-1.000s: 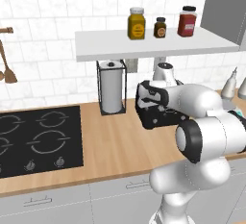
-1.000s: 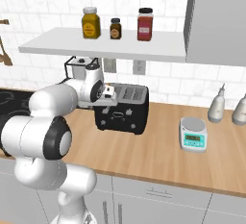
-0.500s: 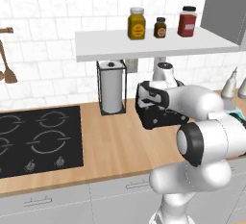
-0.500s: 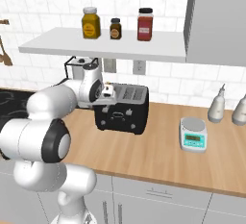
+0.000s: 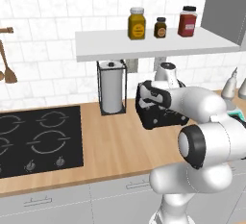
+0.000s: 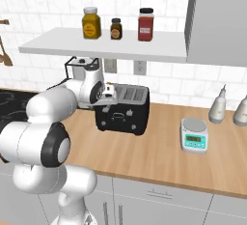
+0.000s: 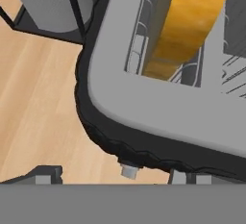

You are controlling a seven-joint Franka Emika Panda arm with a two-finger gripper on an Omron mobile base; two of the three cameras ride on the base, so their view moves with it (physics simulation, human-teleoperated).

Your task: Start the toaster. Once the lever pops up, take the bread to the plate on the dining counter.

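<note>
Tool point(image 6: 110, 95) released wide over black boxy toaster point(image 6: 123, 110); golden-brown bread point(image 7: 190, 23) upright in grey-topped slot

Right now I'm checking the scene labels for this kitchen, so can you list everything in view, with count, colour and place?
toaster: one, black with grey top, on the worktop under the shelf
bread: one slice, golden brown, standing in a toaster slot
worktop: one, light wood
hob: one, black, set in the worktop at left
paper towel roll: one, white in a black wire holder, beside the toaster
shelf: one, white, on the tiled wall
jars: three, yellow, dark brown, red, on the shelf
scale: one, teal and grey, right of the toaster
bottles: two, pale grey, far right
gripper: one, white, jaws open, at the toaster's left end
</note>
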